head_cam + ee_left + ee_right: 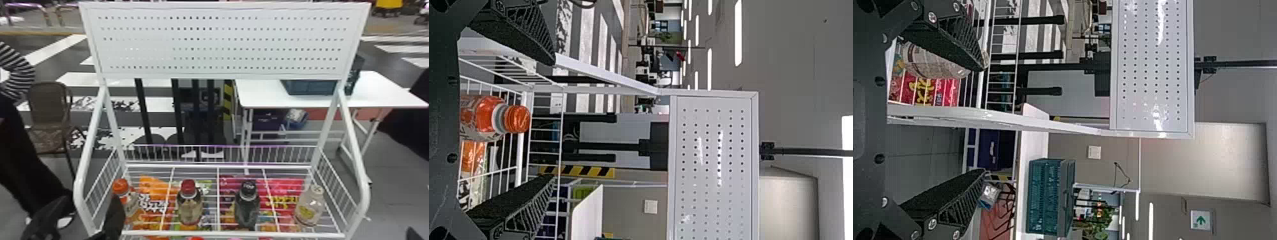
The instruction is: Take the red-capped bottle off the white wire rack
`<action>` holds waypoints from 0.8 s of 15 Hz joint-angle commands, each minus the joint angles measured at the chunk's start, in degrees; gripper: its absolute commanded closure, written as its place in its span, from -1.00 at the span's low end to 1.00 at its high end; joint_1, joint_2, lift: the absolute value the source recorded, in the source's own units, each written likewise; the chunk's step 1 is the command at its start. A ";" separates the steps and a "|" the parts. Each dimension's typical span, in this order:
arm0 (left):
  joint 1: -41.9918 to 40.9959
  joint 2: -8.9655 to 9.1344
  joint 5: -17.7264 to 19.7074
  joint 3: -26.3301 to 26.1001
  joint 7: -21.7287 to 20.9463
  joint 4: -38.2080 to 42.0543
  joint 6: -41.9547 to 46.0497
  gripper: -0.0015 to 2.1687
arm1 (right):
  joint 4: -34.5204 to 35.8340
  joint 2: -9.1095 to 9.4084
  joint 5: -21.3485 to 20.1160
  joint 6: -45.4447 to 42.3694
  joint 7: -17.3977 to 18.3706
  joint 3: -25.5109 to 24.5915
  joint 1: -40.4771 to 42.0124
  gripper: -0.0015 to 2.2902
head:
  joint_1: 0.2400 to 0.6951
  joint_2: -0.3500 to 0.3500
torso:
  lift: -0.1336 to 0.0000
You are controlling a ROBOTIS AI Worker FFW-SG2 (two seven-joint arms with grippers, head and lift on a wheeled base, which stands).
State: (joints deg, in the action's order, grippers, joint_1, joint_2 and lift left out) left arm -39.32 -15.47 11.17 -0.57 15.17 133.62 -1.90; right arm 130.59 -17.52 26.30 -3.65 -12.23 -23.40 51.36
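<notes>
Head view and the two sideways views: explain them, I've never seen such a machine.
This is a two-armed robot. The head view looks down from its head; each sideways view comes from a camera on one wrist. Before it is a white wire rack with four bottles, from the robot's left: an orange-capped bottle, red-capped bottle, black-capped bottle and white-capped bottle. Bright packets show through the wires. The left gripper and right gripper both have their fingers apart. Neither holds anything; the red-capped bottle is still to be taken.

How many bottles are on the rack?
4 visible: orange-capped far left, red-capped left of centre, black-capped right of centre, pale-capped far right. Others may hide below the front rail.
</notes>
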 commanded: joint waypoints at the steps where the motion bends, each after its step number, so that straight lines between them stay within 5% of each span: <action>1: -0.06 0.00 -0.80 -0.66 0.04 -0.02 0.00 -0.92 | -0.43 0.29 0.42 -0.44 0.01 -0.68 0.24 -0.85 | 0.14 0.00 | 1.00; 12: -0.76 0.09 -0.80 -2.42 0.13 0.68 0.00 -0.92 | 0.80 1.70 3.32 -0.26 0.37 0.63 0.68 -0.85 | 0.14 0.00 | 1.00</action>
State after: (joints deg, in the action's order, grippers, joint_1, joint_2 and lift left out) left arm -40.09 -15.38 10.53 -2.02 15.21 135.05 -2.04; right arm 131.39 -15.82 29.70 -3.91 -11.86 -22.81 52.10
